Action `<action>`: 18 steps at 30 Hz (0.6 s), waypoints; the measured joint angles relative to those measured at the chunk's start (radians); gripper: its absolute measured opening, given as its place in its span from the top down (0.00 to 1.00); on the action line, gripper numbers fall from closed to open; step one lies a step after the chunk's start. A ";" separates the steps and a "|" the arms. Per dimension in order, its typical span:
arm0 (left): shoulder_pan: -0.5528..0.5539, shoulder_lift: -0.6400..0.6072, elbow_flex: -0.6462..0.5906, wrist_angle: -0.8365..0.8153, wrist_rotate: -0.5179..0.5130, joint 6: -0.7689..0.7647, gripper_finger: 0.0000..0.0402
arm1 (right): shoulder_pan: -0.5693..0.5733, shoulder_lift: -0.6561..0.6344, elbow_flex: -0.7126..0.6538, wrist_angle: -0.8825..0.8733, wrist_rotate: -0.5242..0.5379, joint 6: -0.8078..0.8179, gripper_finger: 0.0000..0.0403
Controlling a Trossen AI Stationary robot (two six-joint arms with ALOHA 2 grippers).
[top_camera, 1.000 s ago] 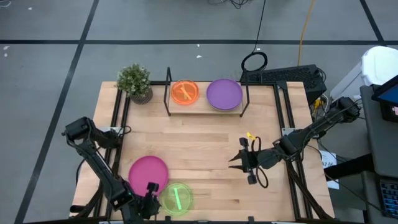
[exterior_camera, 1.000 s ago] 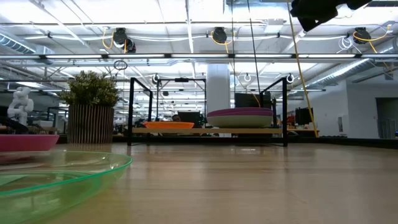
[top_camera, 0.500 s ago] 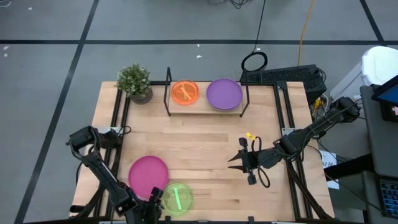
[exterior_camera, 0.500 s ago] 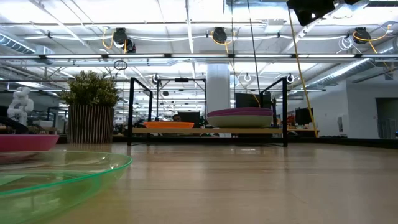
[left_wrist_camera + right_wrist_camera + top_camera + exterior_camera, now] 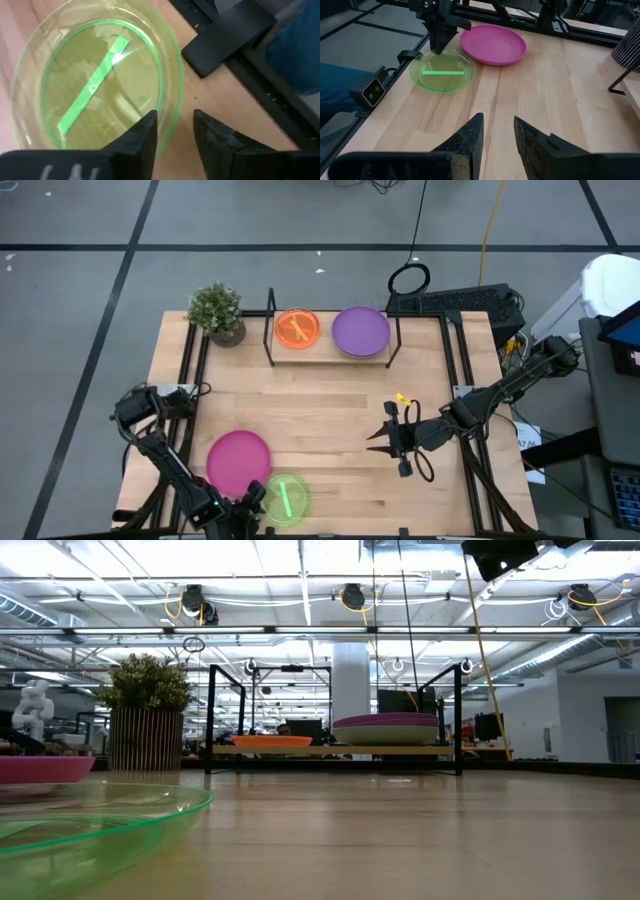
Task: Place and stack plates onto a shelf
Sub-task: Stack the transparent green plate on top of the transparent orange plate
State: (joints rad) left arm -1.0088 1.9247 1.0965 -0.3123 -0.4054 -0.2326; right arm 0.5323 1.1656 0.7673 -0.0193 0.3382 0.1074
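Seemingly light, thin and slick, the lime-green plate (image 5: 95, 85) lies flat on the worktop (image 5: 330, 410), its raised rim between the left gripper's (image 5: 175, 131) parted, empty fingers, the best place to pinch.

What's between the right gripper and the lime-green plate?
Nothing: bare tabletop runs from the right gripper to the lime-green plate, per the right wrist and high views. The magenta plate sits off that line.

Low light-wood shelf in a black wire frame (image 5: 330, 352) at the table's rear centre, carrying a translucent orange plate (image 5: 297, 327) left of an opaque purple plate (image 5: 360, 330). Potted plant (image 5: 217, 310) just left of the shelf. Opaque magenta plate (image 5: 238, 459) front left; translucent lime-green plate (image 5: 284, 499) just beside it, nearer the front edge.
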 joint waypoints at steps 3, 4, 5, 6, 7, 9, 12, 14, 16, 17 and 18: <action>0.002 0.001 -0.001 -0.008 -0.015 0.035 0.76 | 0.000 0.000 0.000 0.000 0.000 0.000 0.77; 0.004 0.001 -0.001 -0.008 -0.017 0.041 0.78 | 0.000 0.000 0.000 0.000 0.000 0.000 0.77; 0.006 0.001 -0.001 -0.012 -0.023 0.046 0.79 | 0.000 0.000 0.000 0.000 0.000 0.000 0.77; 0.010 0.002 -0.001 -0.012 -0.022 0.048 0.80 | 0.000 0.000 0.000 0.000 0.000 0.000 0.77; 0.014 0.002 -0.001 -0.014 -0.026 0.051 0.80 | 0.000 0.000 0.000 0.000 0.000 0.000 0.77; 0.023 0.002 -0.002 -0.015 -0.026 0.066 0.81 | 0.000 0.000 0.000 0.000 0.000 0.000 0.77; 0.036 0.002 -0.002 -0.015 -0.026 0.081 0.81 | 0.000 0.000 0.000 0.000 0.000 0.000 0.77; 0.047 0.002 -0.002 -0.014 -0.014 0.083 0.81 | 0.000 0.000 0.000 0.001 0.000 0.000 0.77; 0.053 0.002 -0.002 -0.011 -0.013 0.100 0.81 | 0.000 0.000 0.000 0.001 0.000 0.000 0.77; 0.056 0.002 -0.002 -0.010 -0.015 0.112 0.81 | 0.000 0.000 0.000 0.000 0.000 -0.001 0.77; 0.059 0.002 -0.002 -0.008 -0.014 0.122 0.81 | 0.000 0.000 0.000 0.001 0.000 -0.004 0.77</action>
State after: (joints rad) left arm -0.9493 1.9263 1.0950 -0.3206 -0.4191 -0.1108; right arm 0.5320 1.1656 0.7673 -0.0186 0.3378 0.1033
